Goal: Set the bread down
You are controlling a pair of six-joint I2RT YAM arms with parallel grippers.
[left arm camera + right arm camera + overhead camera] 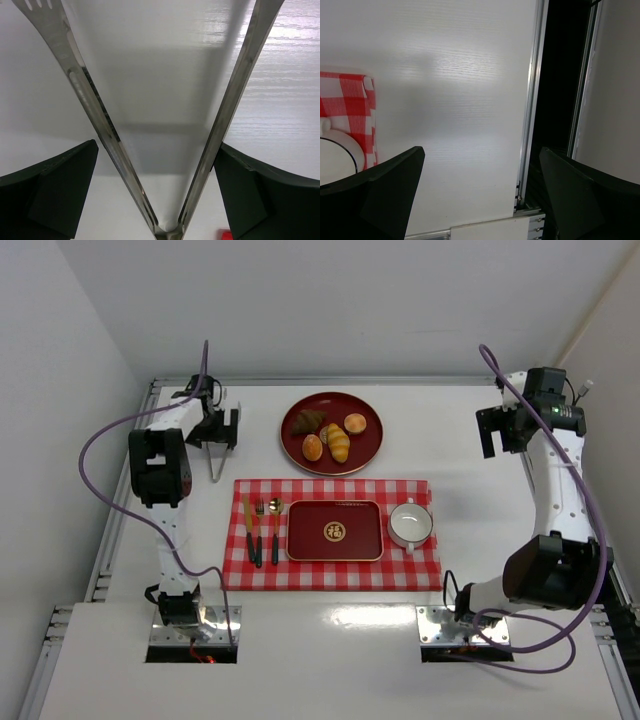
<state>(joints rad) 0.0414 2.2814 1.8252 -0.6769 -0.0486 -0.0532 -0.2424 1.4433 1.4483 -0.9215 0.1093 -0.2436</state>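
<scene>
- On the dark red round plate, far of centre on the table, lies the bread. It is a small, smooth, round-oval bun, golden brown, at the plate's near left.
- A second bun much like it sits at the plate's right. A ridged yellow roll lies between the two, just beside the bread, and a dark brown pastry is at the far left.
- Only the overhead view shows the plate and the bread; neither wrist view takes them in.
- Overhead also shows a red checked cloth near of the plate. It carries cutlery at its left, a rectangular red tray in the middle and a white cup at its right.
- The left wrist view shows large what overhead shows only small: metal tongs spread in a V over the white table. The left claw is wide, one finger outside each tong arm. Whether the pads touch the metal I cannot tell.
- Overhead, that claw is left of the plate, apart from the bread.
- The right wrist view shows the right claw wide, nothing between its fingers, above bare table. A corner of the cloth and the cup's rim are at its left, and the table's metal edge rail is at its right.
- Overhead, it hangs at the far right, well apart from the plate.
</scene>
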